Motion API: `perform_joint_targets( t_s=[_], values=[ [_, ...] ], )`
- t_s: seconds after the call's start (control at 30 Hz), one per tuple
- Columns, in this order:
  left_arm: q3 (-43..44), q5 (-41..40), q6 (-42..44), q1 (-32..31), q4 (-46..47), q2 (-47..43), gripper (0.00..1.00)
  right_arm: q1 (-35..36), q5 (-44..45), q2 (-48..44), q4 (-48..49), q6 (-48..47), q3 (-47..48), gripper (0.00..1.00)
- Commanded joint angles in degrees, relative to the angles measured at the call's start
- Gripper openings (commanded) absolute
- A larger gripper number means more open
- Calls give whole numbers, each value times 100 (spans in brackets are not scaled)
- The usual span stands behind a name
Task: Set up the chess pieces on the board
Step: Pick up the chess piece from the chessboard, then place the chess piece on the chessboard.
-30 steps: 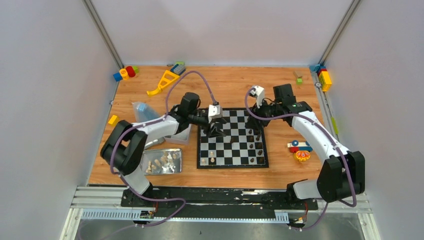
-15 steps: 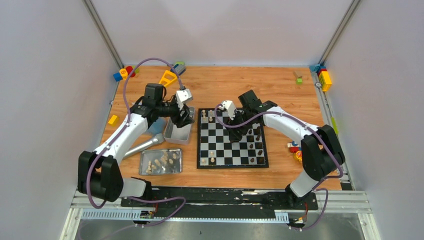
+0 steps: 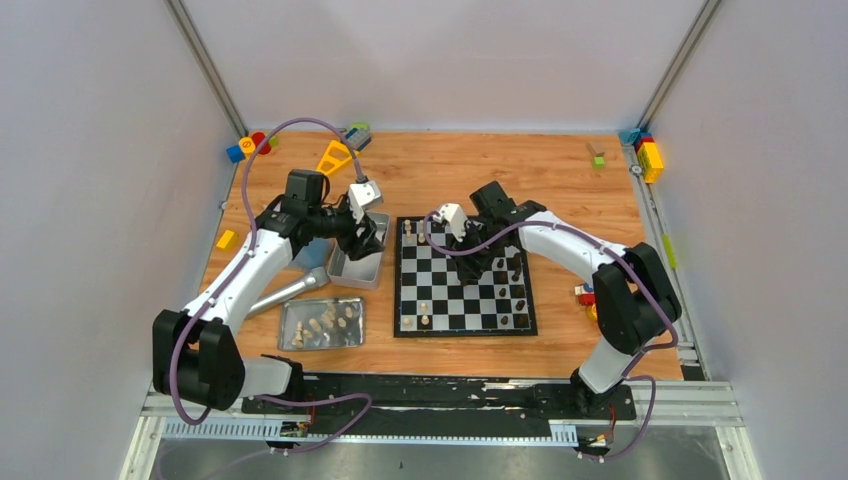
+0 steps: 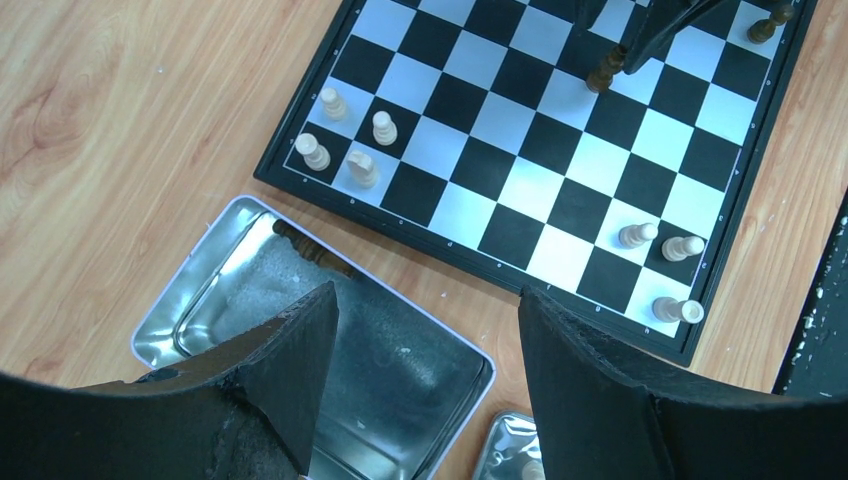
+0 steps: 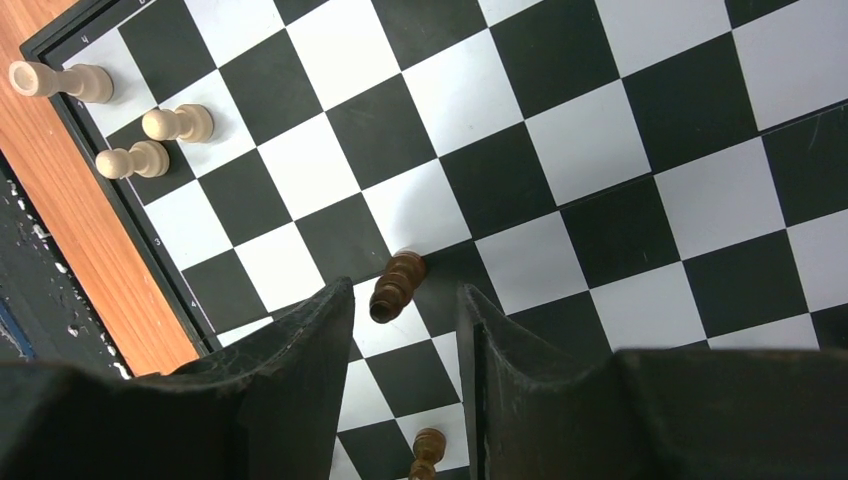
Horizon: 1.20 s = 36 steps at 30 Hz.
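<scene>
Right wrist view: we see the right fingers [image 5: 300, 390] parted either side of a dark brown piece [image 5: 397, 285], not gripping it, on the board [image 5: 590, 150]. Our left fingers [image 4: 295, 370] gape, empty, over a metal tin [image 4: 410, 345] beside the board's edge.

board [image 3: 450, 292] lies flat, black/white checks, thin dark border, most squares bare. cream pieces [image 4: 383, 127]: four upright, clustered at one corner, three more at the next corner along the same edge. dark brown pieces [image 3: 520, 300] scattered down the opposite side, one standing mid-board. more cream ones off-board in a tray [image 3: 290, 345]
</scene>
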Motion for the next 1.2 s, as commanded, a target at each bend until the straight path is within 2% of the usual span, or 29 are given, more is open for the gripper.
perform_joint_targets(
  t_s=[0.0,0.3,0.53,0.63,0.87,1.17],
  values=[
    [182,38,93,46,11,-50,75,85,5,73,-77,-88,176,42],
    [174,21,107,96,52,-47,75,150,54,178,-195,-99,190,31],
    [195,13,120,126,35,-66,75,138,178,91,-343,-114,394,11],
    [200,2,125,143,33,-71,75,53,213,-80,-425,-108,579,6],
    [175,-1,55,163,94,-69,75,-578,442,-387,-765,-49,1122,4],
    [235,-357,-199,163,191,-58,75,-1573,748,-313,-1053,-181,1371,3]
  ],
)
